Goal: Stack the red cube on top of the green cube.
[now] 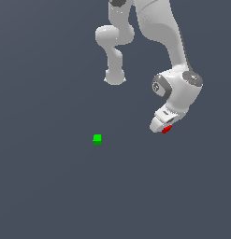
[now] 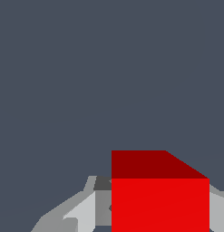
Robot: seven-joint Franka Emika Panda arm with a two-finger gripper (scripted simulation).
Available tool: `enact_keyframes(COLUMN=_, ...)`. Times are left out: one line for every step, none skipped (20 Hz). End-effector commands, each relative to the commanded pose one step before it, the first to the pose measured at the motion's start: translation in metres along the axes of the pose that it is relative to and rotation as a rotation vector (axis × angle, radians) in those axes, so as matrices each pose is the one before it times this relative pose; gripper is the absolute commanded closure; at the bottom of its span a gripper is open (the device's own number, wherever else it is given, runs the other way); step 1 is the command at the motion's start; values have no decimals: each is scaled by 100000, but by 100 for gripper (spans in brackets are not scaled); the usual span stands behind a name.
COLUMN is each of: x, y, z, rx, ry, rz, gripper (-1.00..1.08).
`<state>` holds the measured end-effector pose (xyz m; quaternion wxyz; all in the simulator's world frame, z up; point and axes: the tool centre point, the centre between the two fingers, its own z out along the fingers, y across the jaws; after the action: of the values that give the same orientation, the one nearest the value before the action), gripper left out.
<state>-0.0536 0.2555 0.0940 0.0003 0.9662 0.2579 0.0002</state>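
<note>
glossy white gripper (image 1: 164,127) jaws clamped on the flat-faced red cube (image 1: 166,129). matte green cube (image 1: 97,138) sits well apart on the slate bench (image 1: 51,186).

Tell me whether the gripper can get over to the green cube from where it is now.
Probably yes. The gripper holds the red cube, and the green cube sits alone toward the exterior view's left. Nothing shows on the bare floor between them, so the way looks free.
</note>
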Motion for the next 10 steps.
enact_keyframes(x=-8, y=-14, z=-1331, rx=6, ry=-42, rz=-12, gripper=108)
enact_keyframes(x=15, y=-4, z=-383, rx=0, ry=0, rz=0, gripper=108)
enact_keyframes(x=16, y=0, z=-318, rx=68, ry=8, rz=-7, gripper=108)
enact_keyframes(x=16, y=-3, z=-247, rx=0, ry=0, rz=0, gripper=108)
enact_keyframes(x=13, y=-2, z=-175, rx=0, ry=0, rz=0, gripper=108)
enact_keyframes(x=9, y=-2, z=-104, rx=0, ry=0, rz=0, gripper=108)
enact_keyframes(x=3, y=-1, z=-34, rx=0, ry=0, rz=0, gripper=108)
enact_keyframes(x=16, y=17, z=169, rx=-20, ry=94, rz=18, gripper=108)
enact_keyframes(x=-19, y=37, z=7, rx=0, ry=0, rz=0, gripper=108)
enact_keyframes(x=-57, y=111, z=20, rx=0, ry=0, rz=0, gripper=108)
